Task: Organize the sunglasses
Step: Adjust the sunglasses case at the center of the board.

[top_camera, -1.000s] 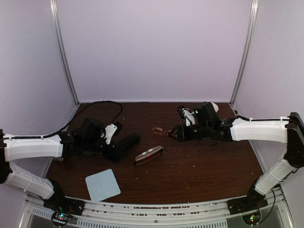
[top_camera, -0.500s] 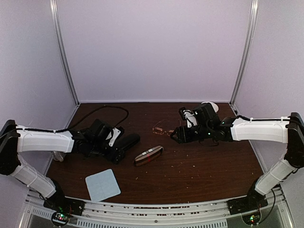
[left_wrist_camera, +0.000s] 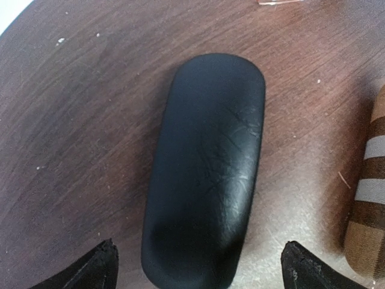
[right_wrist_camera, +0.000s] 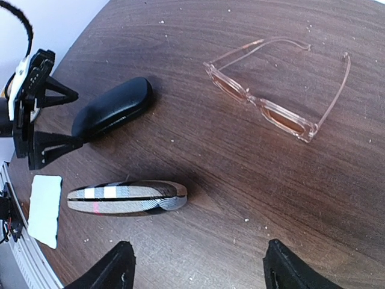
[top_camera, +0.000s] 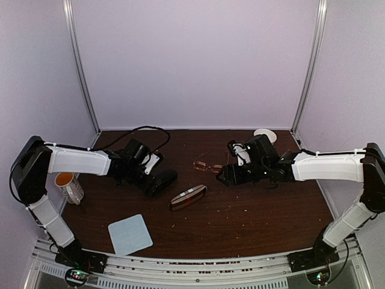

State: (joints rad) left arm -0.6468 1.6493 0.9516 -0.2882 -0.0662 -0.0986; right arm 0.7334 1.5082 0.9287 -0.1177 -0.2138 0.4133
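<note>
One pair of sunglasses with a thin reddish frame lies unfolded on the table; the right wrist view shows it lenses down with its temple arms spread. A second pair is not in view. My right gripper is open and empty, just right of and nearer than the sunglasses; its gap is over bare wood. My left gripper is open, with its jaws on either side of the near end of the black oblong case, not touching it. The case lies closed.
A striped brown case with a red mark lies closed between the arms, also seen in the right wrist view. A light blue cloth lies near the front edge. A mug stands at the left. A black cable loops at the back.
My left arm has swung toward the back, uncovering the mug, and its gripper has shifted along the black case. My right gripper has moved slightly nearer. The sunglasses and cases have not moved.
</note>
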